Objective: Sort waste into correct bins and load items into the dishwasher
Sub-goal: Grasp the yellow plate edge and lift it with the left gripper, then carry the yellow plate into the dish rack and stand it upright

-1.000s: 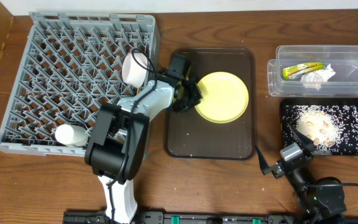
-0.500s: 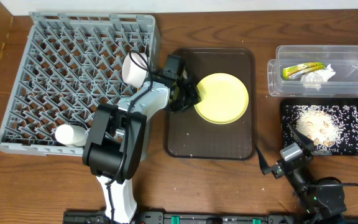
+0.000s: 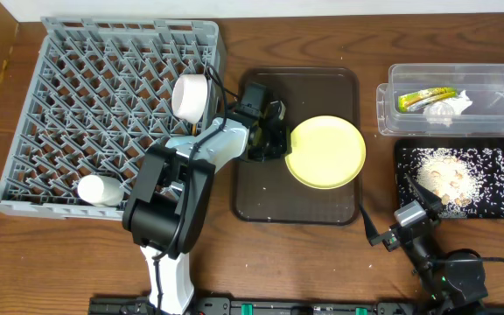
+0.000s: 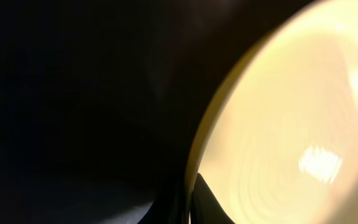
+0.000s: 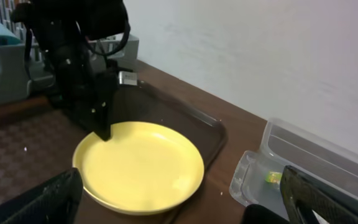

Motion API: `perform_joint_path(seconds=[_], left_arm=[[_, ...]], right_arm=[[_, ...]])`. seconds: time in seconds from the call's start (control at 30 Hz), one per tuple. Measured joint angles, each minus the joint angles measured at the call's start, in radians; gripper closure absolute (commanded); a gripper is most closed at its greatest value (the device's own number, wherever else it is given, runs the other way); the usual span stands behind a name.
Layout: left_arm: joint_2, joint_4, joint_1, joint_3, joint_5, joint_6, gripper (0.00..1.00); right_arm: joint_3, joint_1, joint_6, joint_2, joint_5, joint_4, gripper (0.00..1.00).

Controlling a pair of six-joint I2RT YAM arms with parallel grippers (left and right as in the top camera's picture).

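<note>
Waste sorting looks done. Well to the right of the left end effector [image 3: 282, 147], the yellow-green wrapper [image 3: 427, 98] and crumpled tissue [image 3: 449, 107] lie in the clear tub [image 3: 390, 109]. The rice-like scraps [image 3: 449, 175] are spread in the black tray [image 3: 402, 175] beside it.

Loading is only partway. On the other side of that end effector, the grey dish rack [image 3: 103, 105] already carries a white cup [image 3: 191, 94] close by. Another white vessel [image 3: 99, 188] lies farther off at the rack's near edge.

The left end effector is clamped on the left rim of the yellow plate [image 3: 326, 153]. The plate is over the dark brown serving tray [image 3: 269, 201], not yet racked; whether it is lifted clear I cannot tell.

The right end effector [image 5: 182, 202] hangs low over the desk [image 3: 304, 262] with its fingers wide apart and nothing between them, the plate ahead of it.

The blue bowl is already in the rack, but I cannot find the chopsticks, so I judge that the plate, and perhaps those too, remain to be loaded.
</note>
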Motion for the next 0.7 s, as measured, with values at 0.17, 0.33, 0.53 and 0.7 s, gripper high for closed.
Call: perform_joint_path(seconds=[0.17,0.33,0.53,0.7], left_arm=[[-0.008,-0.05,0.06,-0.005,0.072,0.021,0.93],[-0.147,-0.077,0.156,-0.02,0.074,0.04,0.92],[-0.47,-0.055,0.273,-0.017,0.095,0.043,0.92],[-0.577,-0.064,0.394,-0.016,0.119,0.043,0.92]], right_arm=[[0.0,0.0,0.0,0.0,0.0,0.0,0.01],[0.0,0.0,0.0,0.0,0.0,0.0,0.01],[0.0,0.0,0.0,0.0,0.0,0.0,0.01],[0.0,0.0,0.0,0.0,0.0,0.0,0.01]])
